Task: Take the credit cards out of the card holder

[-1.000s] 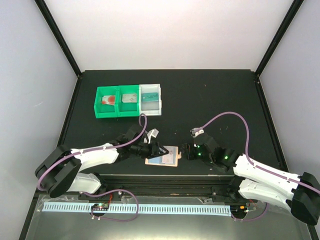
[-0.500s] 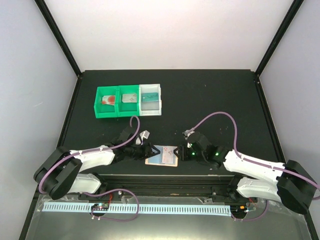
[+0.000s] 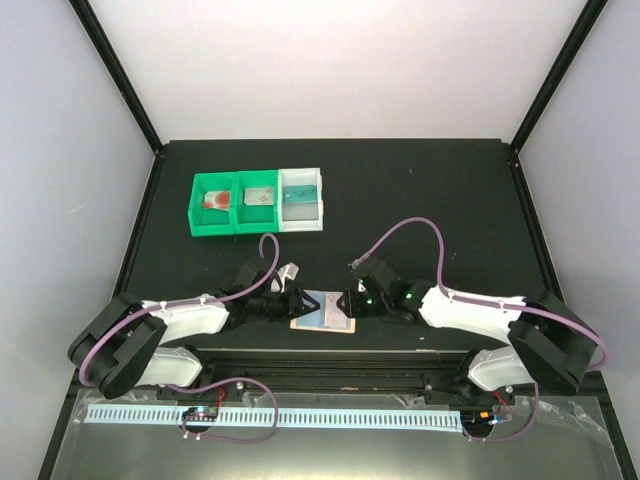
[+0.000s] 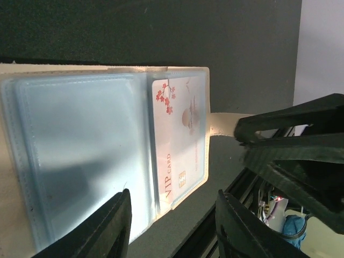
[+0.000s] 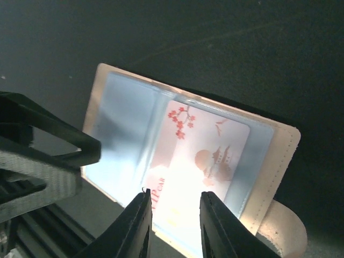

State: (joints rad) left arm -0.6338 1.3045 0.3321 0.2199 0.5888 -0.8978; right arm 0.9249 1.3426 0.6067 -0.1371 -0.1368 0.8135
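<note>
A flat tan-peach bifold card holder (image 3: 323,312) lies open on the black table (image 3: 430,190), close to its near edge and between the two grippers; its blue-grey clear pockets (image 4: 80,150) face up, and its small tan tab (image 5: 282,228) sticks out on the right arm's side; a pale plastic credit card (image 5: 207,156), printed with red blossoms and the words VIP CARD, sits in the pocket next to that tab; the left gripper (image 3: 297,303) hangs at the holder's left edge with its jaws released, one fingertip (image 4: 115,226) showing in front of the empty pocket and the other in front of bare table; the right gripper (image 3: 350,300) has its jaws a narrow way apart, grasping nothing, both tips over the card's end, though whether they touch it I cannot tell; well apart, at the far left, a green two-compartment plastic bin (image 3: 197,215) holds a red-pink card (image 3: 213,200) and a grey-blue card (image 3: 259,196), one to a compartment; the white plastic bin (image 3: 322,205) touching it holds a teal card (image 3: 301,197).
</note>
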